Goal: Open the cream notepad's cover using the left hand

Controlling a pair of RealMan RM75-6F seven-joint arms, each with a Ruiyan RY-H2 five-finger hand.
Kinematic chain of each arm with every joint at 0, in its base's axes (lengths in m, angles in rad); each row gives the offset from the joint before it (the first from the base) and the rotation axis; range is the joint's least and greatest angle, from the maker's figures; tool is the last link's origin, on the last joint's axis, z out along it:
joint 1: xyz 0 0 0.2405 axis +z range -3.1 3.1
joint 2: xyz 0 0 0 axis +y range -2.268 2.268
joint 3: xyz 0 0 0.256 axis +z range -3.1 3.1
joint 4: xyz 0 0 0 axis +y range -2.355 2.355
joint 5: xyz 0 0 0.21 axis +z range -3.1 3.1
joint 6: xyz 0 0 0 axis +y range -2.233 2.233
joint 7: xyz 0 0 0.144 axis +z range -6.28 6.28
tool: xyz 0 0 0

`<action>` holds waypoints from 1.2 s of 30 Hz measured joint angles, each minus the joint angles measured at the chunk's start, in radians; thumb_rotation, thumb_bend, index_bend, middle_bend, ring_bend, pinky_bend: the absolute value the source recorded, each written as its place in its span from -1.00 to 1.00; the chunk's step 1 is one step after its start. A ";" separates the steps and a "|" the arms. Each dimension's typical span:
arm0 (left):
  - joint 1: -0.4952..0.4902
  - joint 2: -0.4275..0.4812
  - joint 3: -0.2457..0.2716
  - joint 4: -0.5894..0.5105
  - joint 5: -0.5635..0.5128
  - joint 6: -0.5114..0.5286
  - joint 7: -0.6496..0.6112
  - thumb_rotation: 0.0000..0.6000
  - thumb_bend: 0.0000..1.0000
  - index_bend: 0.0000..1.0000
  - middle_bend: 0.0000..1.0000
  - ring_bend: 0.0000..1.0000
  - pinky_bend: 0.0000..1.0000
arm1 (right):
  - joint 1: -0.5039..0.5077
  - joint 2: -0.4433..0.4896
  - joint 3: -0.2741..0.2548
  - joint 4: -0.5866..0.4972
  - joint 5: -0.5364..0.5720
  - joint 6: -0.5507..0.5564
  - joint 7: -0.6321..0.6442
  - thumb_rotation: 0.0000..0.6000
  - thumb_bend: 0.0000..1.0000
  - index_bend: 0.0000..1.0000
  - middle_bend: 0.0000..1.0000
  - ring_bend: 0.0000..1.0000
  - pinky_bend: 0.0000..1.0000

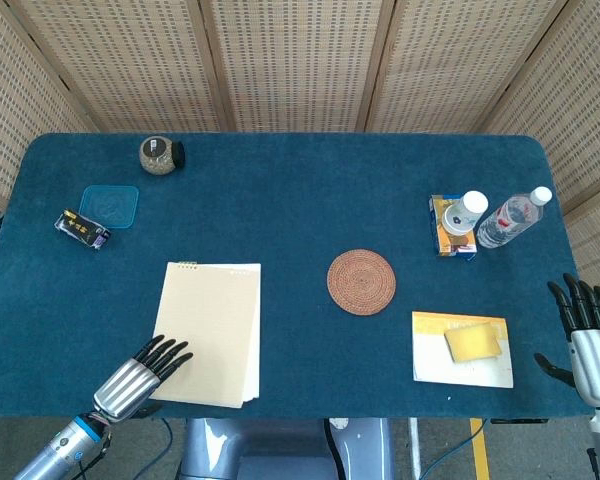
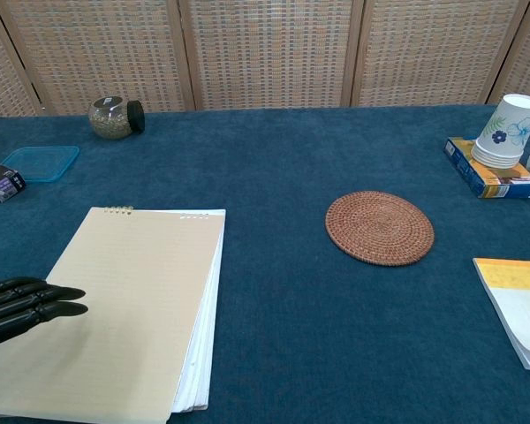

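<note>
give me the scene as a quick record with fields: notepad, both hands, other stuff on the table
notepad: cream notepad lies flat near the table's front left, cover closed
left hand: left hand has fingers extended over the notepad's lower left corner, holding nothing
right hand: right hand open at the table's right edge, away from everything
centre: woven coaster
right side: yellow booklet, paper cups on a box, water bottle
back left: glass jar, blue lid, small dark packet
</note>
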 measured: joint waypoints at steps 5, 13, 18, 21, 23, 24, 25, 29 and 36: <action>-0.006 -0.007 0.001 -0.004 -0.013 -0.006 0.014 1.00 -0.46 -1.00 -1.00 -1.00 -1.00 | 0.000 0.001 0.001 0.000 0.002 0.000 0.001 1.00 -1.00 -1.00 -1.00 -1.00 -1.00; -0.010 -0.016 0.005 0.001 -0.027 -0.001 0.025 1.00 -0.39 -1.00 -1.00 -1.00 -1.00 | -0.001 0.003 0.000 -0.002 0.002 0.002 0.007 1.00 -1.00 -1.00 -1.00 -1.00 -1.00; -0.013 -0.019 0.006 0.003 -0.035 -0.002 0.030 1.00 -0.36 -1.00 -1.00 -1.00 -1.00 | -0.001 0.004 0.000 -0.002 0.002 0.001 0.009 1.00 -1.00 -1.00 -1.00 -1.00 -1.00; -0.015 -0.021 0.006 0.004 -0.041 -0.005 0.032 1.00 -0.35 -1.00 -1.00 -1.00 -1.00 | -0.001 0.003 0.000 -0.002 0.003 0.001 0.009 1.00 -1.00 -1.00 -1.00 -1.00 -1.00; -0.016 -0.022 0.006 0.004 -0.044 -0.005 0.034 1.00 -0.33 -1.00 -1.00 -1.00 -1.00 | -0.001 0.003 0.000 -0.001 0.004 0.001 0.009 1.00 -1.00 -1.00 -1.00 -1.00 -1.00; -0.017 -0.023 0.006 0.004 -0.046 -0.005 0.034 1.00 -0.32 -1.00 -1.00 -1.00 -1.00 | -0.001 0.003 0.000 -0.001 0.004 0.000 0.010 1.00 -1.00 -1.00 -1.00 -1.00 -1.00; -0.018 -0.024 0.005 0.004 -0.047 -0.005 0.035 1.00 -0.28 -1.00 -1.00 -1.00 -1.00 | -0.001 0.003 0.000 -0.001 0.004 0.000 0.010 1.00 -1.00 -1.00 -1.00 -1.00 -1.00; -0.022 -0.025 0.004 0.004 -0.051 -0.004 0.032 1.00 -0.12 -1.00 -1.00 -1.00 -1.00 | -0.001 0.003 0.000 0.000 0.004 -0.001 0.010 1.00 -1.00 -1.00 -1.00 -1.00 -1.00; -0.031 -0.023 -0.007 -0.005 -0.064 0.004 0.028 1.00 -0.10 -1.00 -1.00 -1.00 -1.00 | 0.000 0.003 -0.001 0.000 0.005 -0.003 0.013 1.00 -1.00 -1.00 -1.00 -1.00 -1.00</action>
